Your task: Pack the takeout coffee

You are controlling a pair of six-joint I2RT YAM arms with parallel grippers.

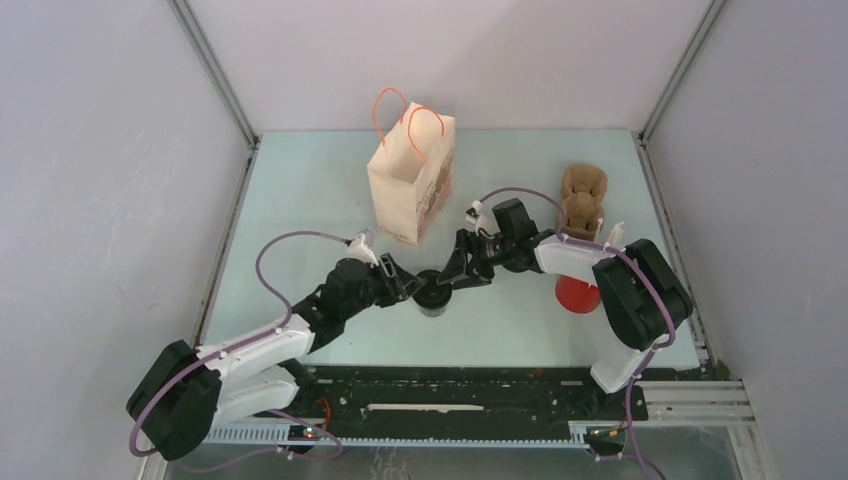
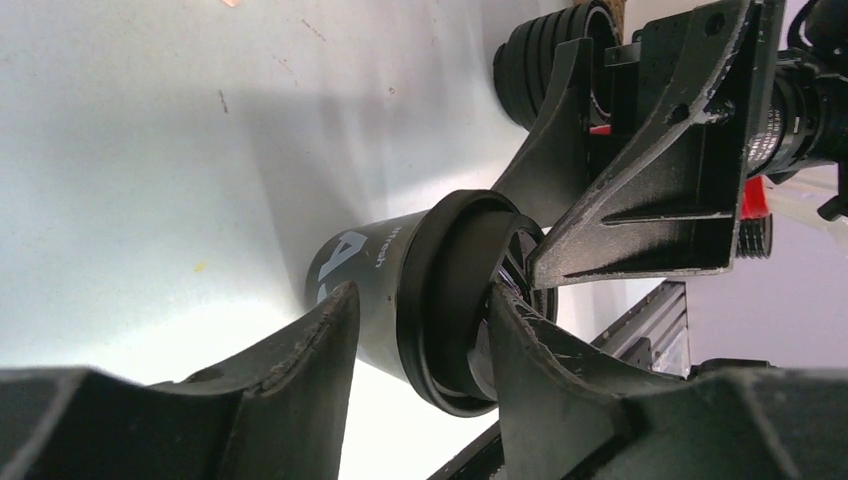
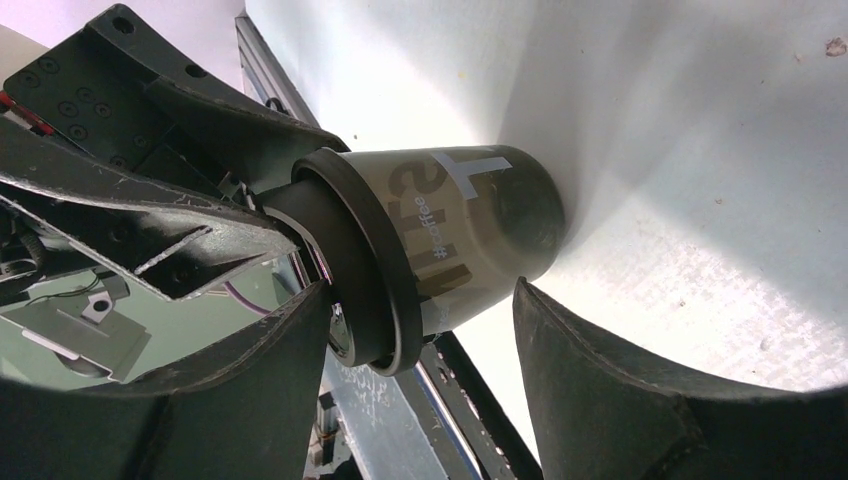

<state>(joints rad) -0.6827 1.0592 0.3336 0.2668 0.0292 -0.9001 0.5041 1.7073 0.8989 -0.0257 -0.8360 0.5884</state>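
Right now your two grippers meet at one thing: the takeout coffee (image 1: 434,300), upright on the worktop (image 1: 330,180) directly between them. It lies straight ahead of the left gripper (image 2: 420,300) and straight ahead of the right gripper (image 3: 418,290), so neither arm is clearly nearer.

The next move, I'd judge, turns on axis. The cup's long axis is vertical, yet in both wrist views it runs across from one finger to the other, base at one side and lid (image 2: 440,280) at the other. So both grippers look rolled onto their sides, jaws stacked one above the other.

Your left gripper is about half open, its fingers (image 2: 300,380) framing the lid rim. You cannot tell from here whether they pinch it. Your right gripper stands wider, with the cup body showing between and beyond its fingertips and nothing clamped.

Behind the right gripper's wrist stands the red cup (image 1: 576,295). Farther off, past both grippers, the paper bag (image 1: 410,190) stands mouth up. The moulded-pulp carrier (image 1: 583,198) lies beyond the right gripper.
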